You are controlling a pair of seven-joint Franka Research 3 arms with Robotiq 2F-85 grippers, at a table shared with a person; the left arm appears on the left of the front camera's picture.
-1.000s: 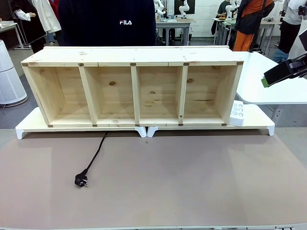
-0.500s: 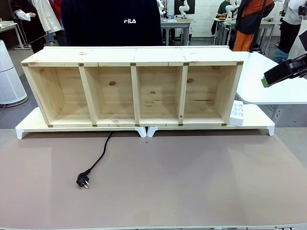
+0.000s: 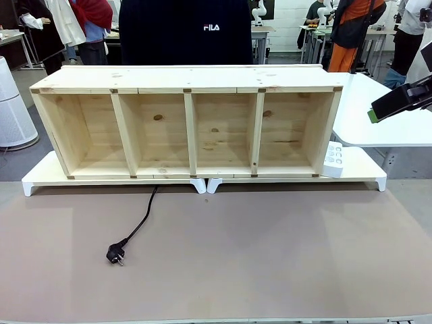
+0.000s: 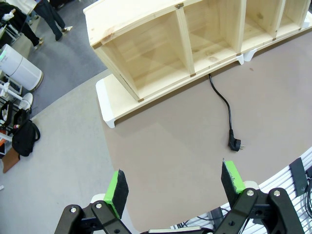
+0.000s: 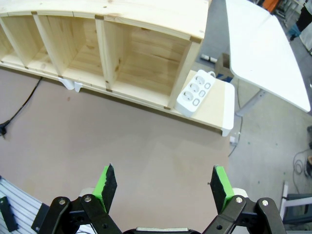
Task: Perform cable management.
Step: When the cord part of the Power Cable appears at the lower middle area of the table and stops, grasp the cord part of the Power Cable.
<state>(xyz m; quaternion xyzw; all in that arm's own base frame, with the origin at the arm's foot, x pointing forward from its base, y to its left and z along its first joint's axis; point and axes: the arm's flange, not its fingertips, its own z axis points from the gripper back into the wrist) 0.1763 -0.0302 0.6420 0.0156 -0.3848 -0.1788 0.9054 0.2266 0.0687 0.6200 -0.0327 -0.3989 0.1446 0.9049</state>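
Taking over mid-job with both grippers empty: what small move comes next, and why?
Probably lower the open left gripper toward the small black plug of the thin, glossy black cable. It lies loose on the brown tabletop on the left arm's side; the open right gripper hangs farther off.

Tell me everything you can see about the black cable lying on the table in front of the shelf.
The cable is a thin, glossy black cord lying loose and flat on the brown table surface. It emerges from under the white riser carrying the wooden shelf, below the second compartment from the robot's left. It curves toward the robot's left and ends in a small black plug with metal pins. Its far end is hidden; nothing holds it.
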